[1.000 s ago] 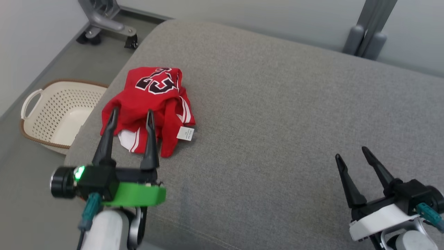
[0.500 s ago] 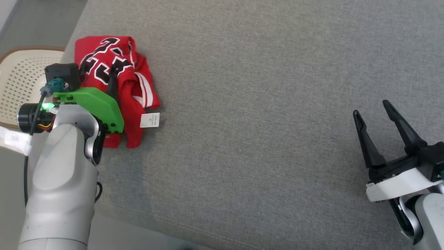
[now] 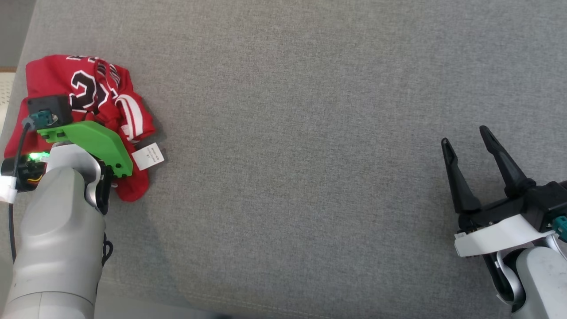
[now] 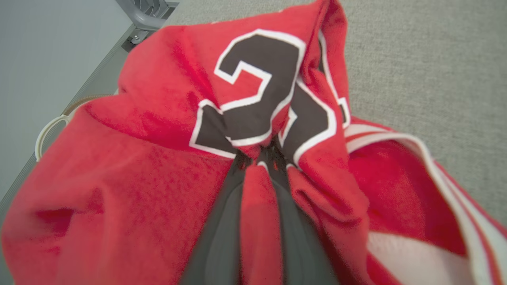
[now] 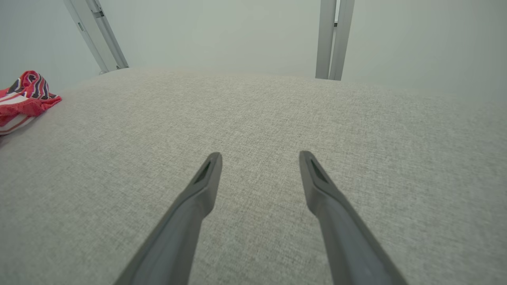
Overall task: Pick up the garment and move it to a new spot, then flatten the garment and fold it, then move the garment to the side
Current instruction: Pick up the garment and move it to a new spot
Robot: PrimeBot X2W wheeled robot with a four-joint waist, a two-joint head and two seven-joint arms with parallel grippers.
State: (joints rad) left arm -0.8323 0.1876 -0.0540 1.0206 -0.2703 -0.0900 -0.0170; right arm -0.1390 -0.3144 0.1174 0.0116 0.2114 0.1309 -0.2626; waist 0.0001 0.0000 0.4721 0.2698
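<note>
One step is barely begun: our left gripper (image 4: 259, 168) pinches a fold of the crumpled red garment (image 3: 104, 99) at the left edge of the cushion (image 3: 310, 155); our right gripper (image 3: 464, 135) gapes idle; moving, flattening and folding remain.

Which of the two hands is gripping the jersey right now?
The left hand: its fingers pinch a fold of the red jersey. The right hand stands open over bare grey cushion, apart from it.
</note>
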